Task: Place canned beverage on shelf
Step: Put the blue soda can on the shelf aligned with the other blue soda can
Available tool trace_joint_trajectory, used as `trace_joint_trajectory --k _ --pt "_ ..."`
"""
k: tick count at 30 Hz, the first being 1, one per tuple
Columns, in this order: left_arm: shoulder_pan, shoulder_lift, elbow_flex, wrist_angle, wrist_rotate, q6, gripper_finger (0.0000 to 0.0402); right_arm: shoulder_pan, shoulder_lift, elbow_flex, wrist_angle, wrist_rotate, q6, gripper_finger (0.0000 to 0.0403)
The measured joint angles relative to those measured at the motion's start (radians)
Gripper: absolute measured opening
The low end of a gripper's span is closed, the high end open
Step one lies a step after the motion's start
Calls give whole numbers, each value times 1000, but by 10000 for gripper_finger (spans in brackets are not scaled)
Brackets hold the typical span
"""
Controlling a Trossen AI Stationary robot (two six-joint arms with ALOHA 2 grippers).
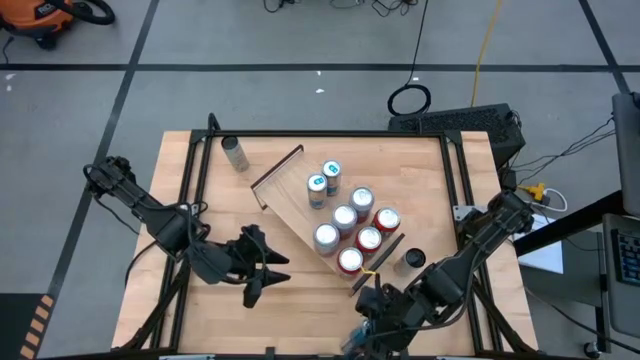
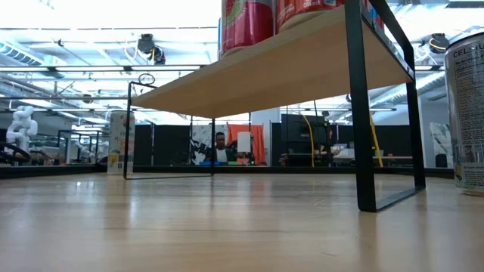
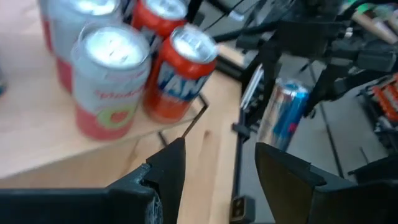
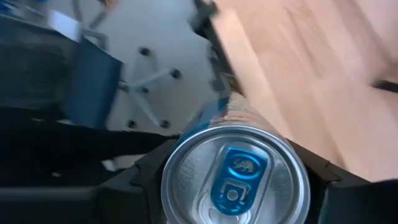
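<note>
The shelf (image 1: pixel 300 195) lies diagonally at the table's (image 1: pixel 420 175) centre, running from 10 o'clock to 4 o'clock, with eight cans on its 4 o'clock half. Two blue-topped cans (image 1: pixel 324 180) stand toward the middle; three silver-topped cans (image 1: pixel 344 216) and three red cans (image 1: pixel 368 238) fill the rest.

The left gripper (image 1: pixel 262 272) hovers at about 8 o'clock, high above the table, just off the shelf's long edge, fingers half open and empty. Its wrist view shows an orange can (image 3: pixel 177 71) with blue lettering reading "FAN…" and a silver-and-pink can (image 3: pixel 107 81) whose writing is too blurred to read.

The right gripper (image 1: pixel 368 325) is at the table's 5 o'clock edge, clamped on a can (image 4: pixel 235 177) with a silver lid and blue tab; from the left wrist this can (image 3: pixel 283 112) appears silver and blue.

A dark-topped can (image 1: pixel 413 259) stands on the table just beyond the shelf's 4 o'clock rail. A pale can (image 1: pixel 235 153) stands alone near 11 o'clock.

In the low view the shelf (image 2: pixel 287 64) spans overhead on a black leg, and a silver can (image 2: pixel 467 113) at 3 o'clock carries text reading "CELS…".
</note>
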Motion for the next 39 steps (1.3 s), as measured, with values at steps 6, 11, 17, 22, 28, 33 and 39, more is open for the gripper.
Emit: trace_joint_trajectory --k 6,11,17,22,28,33,39 --pt "-16 0 0 96 -33 79 193 -41 0 21 125 0 -1 208" --pt "-21 0 0 114 -48 82 193 -84 0 23 236 0 -36 208" --pt "-22 0 0 124 -56 95 193 -139 0 23 325 -1 -62 208" --pt "-28 1 45 134 -73 203 193 -190 0 23 341 -1 -31 208" --pt "-29 0 132 141 -87 383 196 -250 0 23 383 0 -28 208" --pt "-24 0 134 143 -83 437 234 -299 0 23 473 -1 -78 208" --pt "-24 0 134 162 -82 413 325 -341 0 23 509 -2 -101 208"
